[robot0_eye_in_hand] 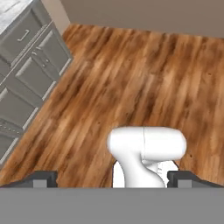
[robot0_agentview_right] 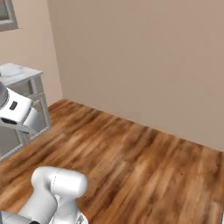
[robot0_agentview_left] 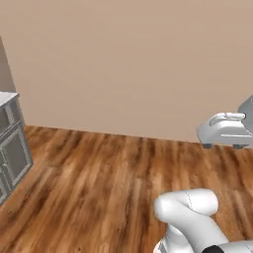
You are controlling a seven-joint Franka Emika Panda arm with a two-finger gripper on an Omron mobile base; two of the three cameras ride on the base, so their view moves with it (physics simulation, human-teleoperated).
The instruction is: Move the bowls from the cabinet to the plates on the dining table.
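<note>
Floor [robot0_agentview_left: 99, 188] of warm wood planks takes up most of what lies ahead, backed by a plain beige wall [robot0_agentview_left: 123, 64]. At the side stands a grey unit of low drawers and panelled doors [robot0_eye_in_hand: 30, 74] under a pale marble top [robot0_agentview_right: 15, 72]; it looks like base cabinetry, not the wall cabinet the task names. In the hand view the gripper [robot0_eye_in_hand: 112, 179] points down at bare floor with its two dark fingertips [robot0_eye_in_hand: 43, 179] set wide apart and nothing between them.

By my reading this is a travel step: the base is crossing open room, with no grasp begun. Neither bowls, plates nor dining surface can be placed from here, so their position relative to the gripper cannot be told. The next move calls for driving or turning until the wall cabinet comes ahead, then raising the spread gripper toward its shelf.
</note>
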